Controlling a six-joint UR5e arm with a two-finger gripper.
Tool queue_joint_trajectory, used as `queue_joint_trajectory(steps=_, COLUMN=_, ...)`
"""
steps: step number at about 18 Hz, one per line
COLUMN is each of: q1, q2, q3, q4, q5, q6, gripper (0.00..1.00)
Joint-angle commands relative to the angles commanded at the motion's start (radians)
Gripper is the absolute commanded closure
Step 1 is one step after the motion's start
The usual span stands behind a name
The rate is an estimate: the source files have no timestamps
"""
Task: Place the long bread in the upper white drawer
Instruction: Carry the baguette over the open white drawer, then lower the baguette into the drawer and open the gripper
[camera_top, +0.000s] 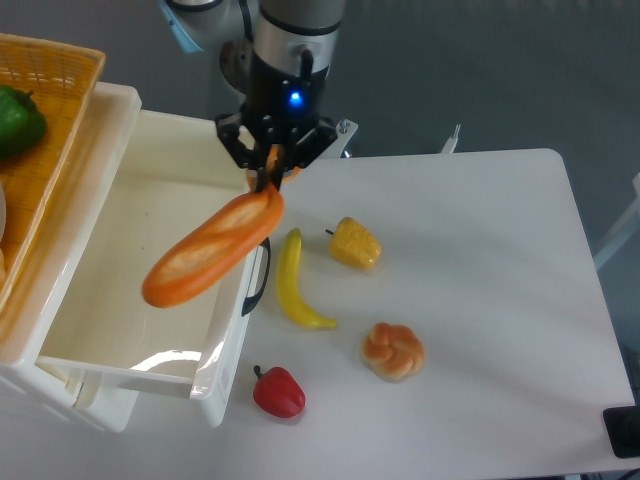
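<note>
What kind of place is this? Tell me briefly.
Probably a robot lab test bench: a robot arm's pincer holding a toy long bread over a white drawer, with plastic play food like a banana on a white table.
</note>
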Motion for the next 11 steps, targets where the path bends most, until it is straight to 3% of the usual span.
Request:
queue_joint_trajectory(steps=9, q1=-0.054, q2=-0.005, q3=-0.032, q4=0.006, q5=-0.014, q6=0.011, gripper=0.89)
queue_joint_trajectory(steps=11, q1=-0.06, q2=-0.006, q3=-0.032, q4=0.009, q5=-0.014, q6=0.014, gripper=0.79)
